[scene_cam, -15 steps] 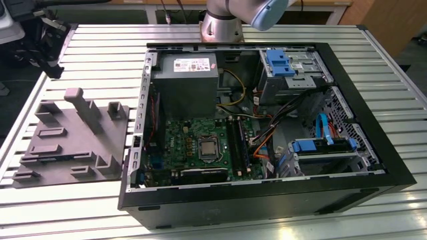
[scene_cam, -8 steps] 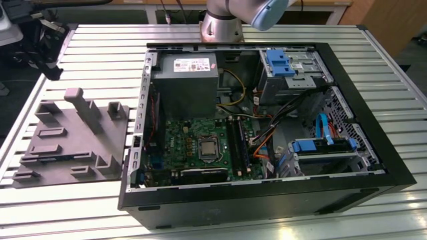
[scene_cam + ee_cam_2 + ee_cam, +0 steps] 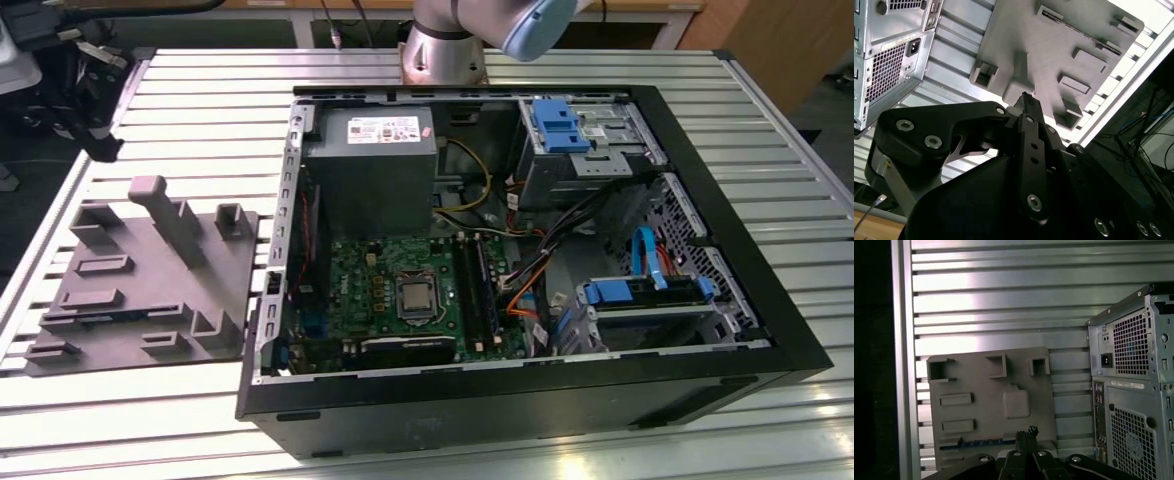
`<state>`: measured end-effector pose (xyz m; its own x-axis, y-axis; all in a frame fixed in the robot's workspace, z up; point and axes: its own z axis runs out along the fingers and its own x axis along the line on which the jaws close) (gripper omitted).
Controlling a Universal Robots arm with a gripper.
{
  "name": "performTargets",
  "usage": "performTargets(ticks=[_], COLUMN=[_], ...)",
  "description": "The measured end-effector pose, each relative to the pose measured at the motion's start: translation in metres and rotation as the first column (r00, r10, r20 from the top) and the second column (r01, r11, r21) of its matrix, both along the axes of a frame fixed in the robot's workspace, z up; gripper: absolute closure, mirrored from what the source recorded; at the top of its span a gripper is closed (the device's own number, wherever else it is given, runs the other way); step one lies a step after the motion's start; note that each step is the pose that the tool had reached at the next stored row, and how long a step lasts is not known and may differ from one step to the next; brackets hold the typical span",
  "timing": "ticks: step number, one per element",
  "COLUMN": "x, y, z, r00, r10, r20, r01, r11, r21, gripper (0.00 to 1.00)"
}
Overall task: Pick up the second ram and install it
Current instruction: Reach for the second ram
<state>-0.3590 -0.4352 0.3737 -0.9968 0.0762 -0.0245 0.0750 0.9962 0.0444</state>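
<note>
Gripper (image 3: pixel 1029 432) hovers over the grey holder (image 3: pixel 979 385), fingers pressed together, nothing in them. For the pick I'd open up, align with the stick's long edge, grab mid-length and lift straight — no twisting. The second ram (image 3: pixel 979 444) lies at the holder's edge nearest the gripper, showing as a thin blue-green strip.

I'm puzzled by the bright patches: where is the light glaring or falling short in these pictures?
First wrist view: glare whitens the ribbed table beside the grey fixture plate. Second wrist view: the background beyond that plate burns out white, and the gripper is dark. Exterior view: even light, though the computer case is shadowed inside.
</note>
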Motion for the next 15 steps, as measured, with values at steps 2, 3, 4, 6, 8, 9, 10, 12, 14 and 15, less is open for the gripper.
performTargets(ticks=[2, 3, 4, 6, 8, 9, 10, 12, 14, 15], x=[-0.0008, -0.0011, -0.0015, -0.0022, -0.0028, -0.0031, -0.0034, -0.0039, -0.0044, -0.0046], y=[-0.0001, -0.0002, -0.0002, -0.0004, -0.0005, -0.0005, -0.0006, -0.0007, -0.0008, -0.0008], z=[-0.0003, -0.0005, -0.0007, -0.001, -0.0012, -0.0013, -0.0014, -0.0018, -0.0021, -0.0022], r00=[1.0, 1.0, 1.0, 1.0, 1.0, 1.0, 1.0, 1.0, 1.0, 1.0], r10=[0.0, 0.0, 0.0, 0.0, 0.0, 0.0, 0.0, 0.0, 0.0, 0.0], r20=[0.0, 0.0, 0.0, 0.0, 0.0, -0.0001, -0.0001, 0.0, 0.0, 0.0], r01=[0.0, 0.0, 0.0, 0.0, 0.0, 0.0, 0.0, 0.0, 0.0, 0.0], r11=[1.0, 1.0, 1.0, 1.0, 1.0, 1.0, 1.0, 1.0, 1.0, 1.0], r21=[0.0, 0.0, 0.0, 0.0, 0.0, -0.0001, -0.0001, 0.0, 0.0, 0.0], gripper=[0.89, 0.89, 0.89, 0.89, 0.89, 0.89, 0.89, 0.89, 0.89, 0.89])
